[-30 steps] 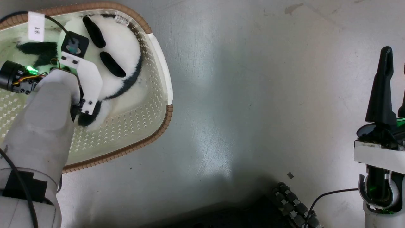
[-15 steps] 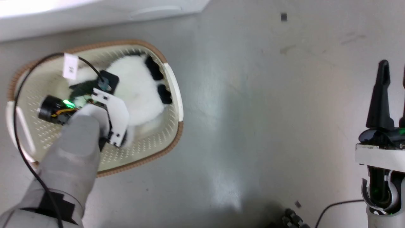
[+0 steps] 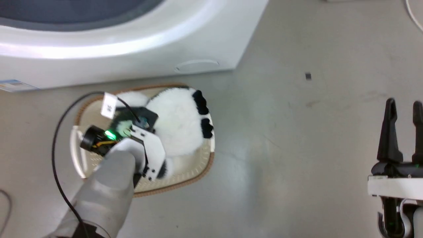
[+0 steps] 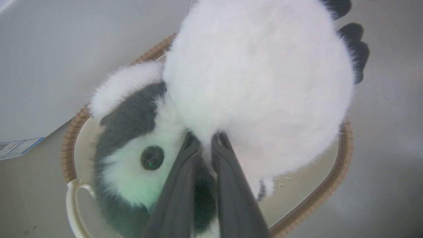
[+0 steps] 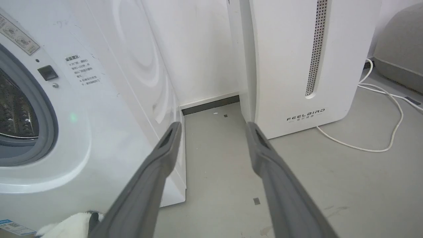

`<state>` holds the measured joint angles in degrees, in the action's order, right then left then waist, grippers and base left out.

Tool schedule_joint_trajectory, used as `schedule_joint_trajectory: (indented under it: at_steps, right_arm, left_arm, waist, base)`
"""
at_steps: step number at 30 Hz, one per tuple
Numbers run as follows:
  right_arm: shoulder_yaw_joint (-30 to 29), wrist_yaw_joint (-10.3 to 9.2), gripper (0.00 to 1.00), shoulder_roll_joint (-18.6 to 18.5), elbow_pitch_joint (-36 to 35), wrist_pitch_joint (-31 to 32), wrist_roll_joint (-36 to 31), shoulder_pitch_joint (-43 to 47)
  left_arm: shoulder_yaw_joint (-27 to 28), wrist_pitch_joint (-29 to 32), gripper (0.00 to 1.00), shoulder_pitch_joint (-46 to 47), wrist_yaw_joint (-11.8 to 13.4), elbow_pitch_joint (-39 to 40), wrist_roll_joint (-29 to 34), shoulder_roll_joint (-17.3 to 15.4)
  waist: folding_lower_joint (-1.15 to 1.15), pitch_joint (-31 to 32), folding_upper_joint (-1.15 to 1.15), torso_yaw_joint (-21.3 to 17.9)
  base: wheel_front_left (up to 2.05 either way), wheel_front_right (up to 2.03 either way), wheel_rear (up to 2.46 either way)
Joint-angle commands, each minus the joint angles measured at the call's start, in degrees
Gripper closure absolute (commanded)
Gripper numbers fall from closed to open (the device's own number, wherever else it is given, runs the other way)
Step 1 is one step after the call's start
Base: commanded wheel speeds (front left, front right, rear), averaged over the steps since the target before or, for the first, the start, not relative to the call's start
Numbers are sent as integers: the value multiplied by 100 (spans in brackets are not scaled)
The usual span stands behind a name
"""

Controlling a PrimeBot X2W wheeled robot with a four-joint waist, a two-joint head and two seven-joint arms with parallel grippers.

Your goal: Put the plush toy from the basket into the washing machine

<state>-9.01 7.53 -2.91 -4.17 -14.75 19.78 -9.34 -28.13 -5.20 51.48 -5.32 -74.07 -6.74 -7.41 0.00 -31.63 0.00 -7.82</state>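
Since a second ago our head view has been swinging upward, so the washing machine (image 3: pixel 132 49) is now showing just beyond the basket (image 3: pixel 195 173). Against the basket itself, the plush toy (image 3: pixel 178 122) is sitting higher than before, its black patches now overlapping the basket's rim instead of lying inside it. We are reading this as the lift getting under way: the toy is leaving the basket, and the carry to the drum is coming next.

Our left gripper (image 4: pixel 206 140) is holding its jaws narrow, pinching a tuft of white fur at the toy's edge, while the round body is hanging over the basket's floor just past the fingertips. Our right gripper (image 3: pixel 403 109) is waiting well apart from the basket — jaws wide, holding nothing.
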Motion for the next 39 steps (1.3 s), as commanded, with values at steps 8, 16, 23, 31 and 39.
schedule_joint_trajectory:
  at_steps: [8, 16, 23, 31, 39]
  right_arm:
    - [-78, -4, 0, 3, 112, -25, -158, 425]
    - [-102, -4, 0, 3, 137, -25, -220, 773]
    - [-79, -4, 0, 3, 96, -25, -237, 954]
    - [-41, -4, 0, 3, -16, -25, -236, 919]
    - [-36, -4, 0, 3, -97, -25, -241, 691]
  left_arm:
    - [-11, -699, 100, -455, 46, 46, -187, 220]
    - [117, -969, 100, -830, 231, 537, -420, 333]
    - [319, -978, 100, -1275, 455, 1792, -482, 193]
    - [886, -979, 100, -1543, 855, 3048, -535, -110]
    - [1524, -979, 100, -1419, 1132, 3930, -461, -285]
  waist:
    - [0, 985, 0, 462]
    - [0, 1593, 0, 667]
    - [0, 1892, 0, 794]
    - [0, 1809, 0, 773]
    - [0, 1361, 0, 611]
  base:
    - [0, 0, 0]
    - [0, 0, 0]
    - [0, 0, 0]
    - [0, 0, 0]
    - [0, 0, 0]
